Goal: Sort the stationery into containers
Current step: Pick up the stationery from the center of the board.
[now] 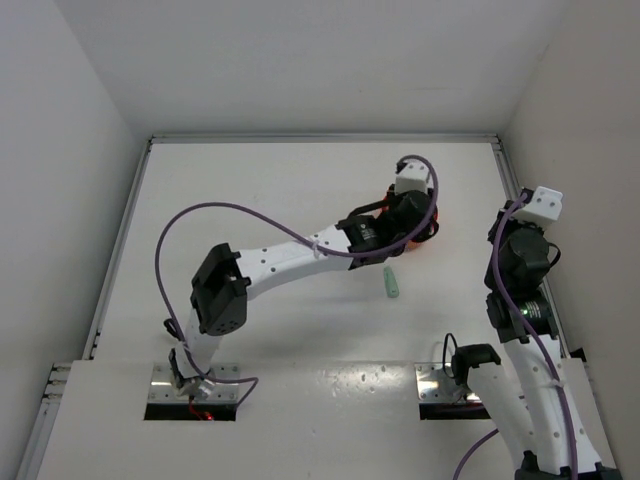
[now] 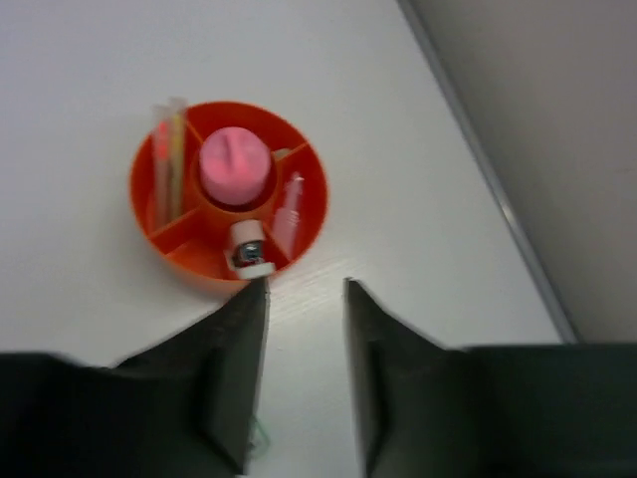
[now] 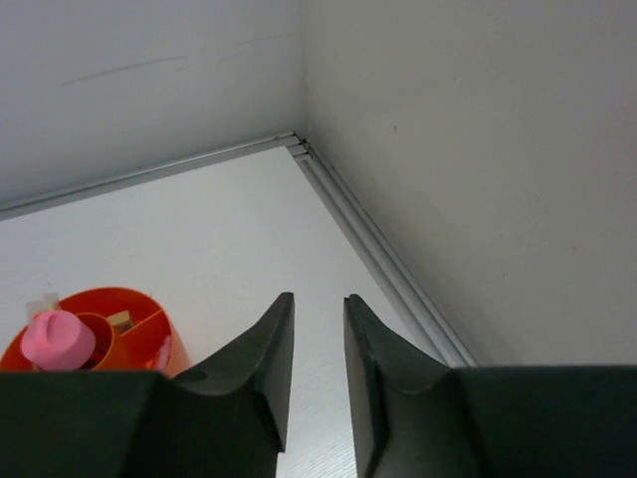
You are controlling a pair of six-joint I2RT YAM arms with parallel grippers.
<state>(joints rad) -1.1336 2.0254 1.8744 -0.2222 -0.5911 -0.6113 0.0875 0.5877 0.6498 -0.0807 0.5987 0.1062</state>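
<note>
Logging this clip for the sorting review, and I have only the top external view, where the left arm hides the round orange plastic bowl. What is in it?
Observer: The left wrist view shows the round orange plastic bowl with a chunky pink tube standing in its centre well.
Operator: And the outer compartments?
Observer: There are pale sticks, one yellowish, in one compartment, a small white block in another, and a pale translucent pen in a third.
Operator: Is either claw carrying anything?
Observer: No. The left claw and the right claw both stand open with nothing between their fingers.
</note>
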